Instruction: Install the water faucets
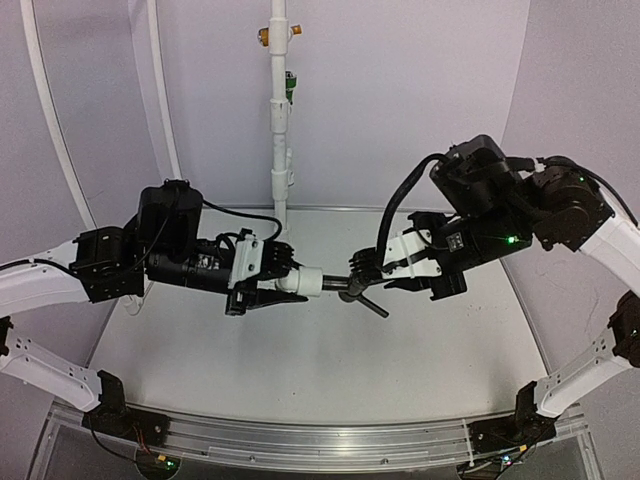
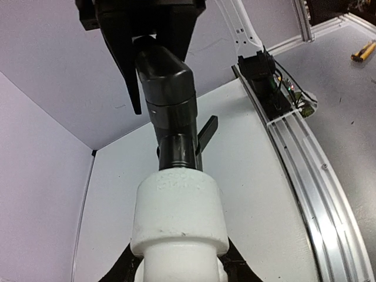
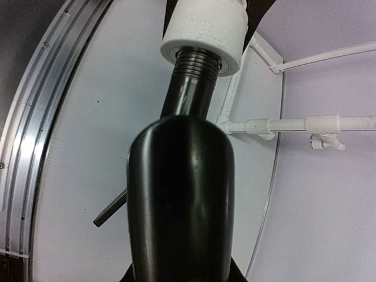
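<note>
Above the middle of the table, the black water faucet (image 1: 352, 284) lies level between my two grippers. My right gripper (image 1: 364, 278) is shut on its rounded body (image 3: 182, 200). Its threaded end (image 3: 198, 61) sits in the mouth of a short white pipe fitting (image 1: 305, 282), and some threads still show. My left gripper (image 1: 288, 281) is shut on that fitting (image 2: 179, 211), whose socket fills the lower left wrist view. The faucet's thin lever (image 1: 376, 306) sticks out toward the near side, over the table. The lever (image 3: 110, 214) also pokes out toward the right.
A tall white pipe (image 1: 279, 110) stands upright at the back, with an orange fitting (image 1: 264, 36) and a green one (image 1: 291, 85) on it. White tubing (image 1: 60, 140) curves up the left wall. An aluminium rail (image 1: 330, 440) runs along the table's near edge.
</note>
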Tool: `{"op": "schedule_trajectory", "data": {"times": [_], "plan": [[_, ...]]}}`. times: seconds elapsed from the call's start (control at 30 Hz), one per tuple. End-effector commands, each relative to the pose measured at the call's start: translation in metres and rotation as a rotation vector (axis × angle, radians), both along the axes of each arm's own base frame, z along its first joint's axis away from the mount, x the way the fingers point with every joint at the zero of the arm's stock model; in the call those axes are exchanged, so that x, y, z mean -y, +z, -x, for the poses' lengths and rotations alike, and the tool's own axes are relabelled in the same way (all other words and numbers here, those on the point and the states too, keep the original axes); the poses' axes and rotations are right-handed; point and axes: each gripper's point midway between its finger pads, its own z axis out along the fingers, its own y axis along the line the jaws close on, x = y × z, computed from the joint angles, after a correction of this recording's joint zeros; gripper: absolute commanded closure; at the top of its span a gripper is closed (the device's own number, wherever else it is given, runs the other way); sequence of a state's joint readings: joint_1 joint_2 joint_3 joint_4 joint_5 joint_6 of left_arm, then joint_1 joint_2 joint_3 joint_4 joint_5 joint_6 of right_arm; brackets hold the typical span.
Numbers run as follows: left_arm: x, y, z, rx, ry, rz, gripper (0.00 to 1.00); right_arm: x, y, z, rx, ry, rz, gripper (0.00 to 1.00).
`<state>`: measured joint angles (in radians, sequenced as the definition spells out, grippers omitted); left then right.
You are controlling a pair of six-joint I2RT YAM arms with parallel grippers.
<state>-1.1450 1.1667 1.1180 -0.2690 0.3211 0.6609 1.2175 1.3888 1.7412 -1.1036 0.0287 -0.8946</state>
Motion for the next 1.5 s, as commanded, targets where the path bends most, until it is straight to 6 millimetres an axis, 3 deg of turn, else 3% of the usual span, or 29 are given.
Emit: {"op": "schedule_trajectory", "data": {"times": [0.0, 0.27, 0.43, 0.5, 0.77, 0.8, 1.17, 1.33, 1.4, 1.47], "plan": [[0.016, -0.003, -0.021, 0.28, 0.087, 0.003, 0.98, -0.075, 0.076, 0.045, -0.13, 0.21, -0.414, 1.0], [0.025, -0.007, -0.02, 0.66, 0.155, -0.028, 0.96, -0.078, 0.06, 0.047, -0.186, 0.192, -0.374, 1.0], [0.019, 0.003, -0.024, 0.701, 0.203, -0.009, 0.9, -0.073, 0.055, 0.029, -0.106, 0.135, -0.348, 1.0], [0.015, 0.003, -0.025, 0.688, 0.214, -0.01, 0.79, -0.069, 0.056, 0.022, -0.061, 0.117, -0.344, 1.0], [-0.008, 0.009, -0.035, 0.576, 0.34, 0.018, 0.05, -0.045, 0.072, -0.008, 0.149, 0.036, -0.361, 1.0], [-0.012, 0.012, -0.036, 0.549, 0.36, 0.029, 0.01, -0.041, 0.073, -0.011, 0.176, 0.028, -0.36, 1.0], [-0.066, 0.054, -0.057, 0.195, 0.626, 0.244, 0.0, -0.011, 0.065, -0.055, 0.421, -0.145, -0.304, 1.0], [-0.092, 0.07, -0.058, -0.17, 0.706, 0.404, 0.0, 0.006, 0.078, -0.074, 0.584, -0.238, -0.307, 1.0], [-0.09, 0.071, -0.06, -0.345, 0.693, 0.41, 0.0, 0.008, 0.081, -0.077, 0.638, -0.24, -0.284, 1.0], [-0.078, 0.06, -0.061, -0.56, 0.648, 0.35, 0.0, 0.009, 0.083, -0.08, 0.702, -0.228, -0.259, 1.0]]}}
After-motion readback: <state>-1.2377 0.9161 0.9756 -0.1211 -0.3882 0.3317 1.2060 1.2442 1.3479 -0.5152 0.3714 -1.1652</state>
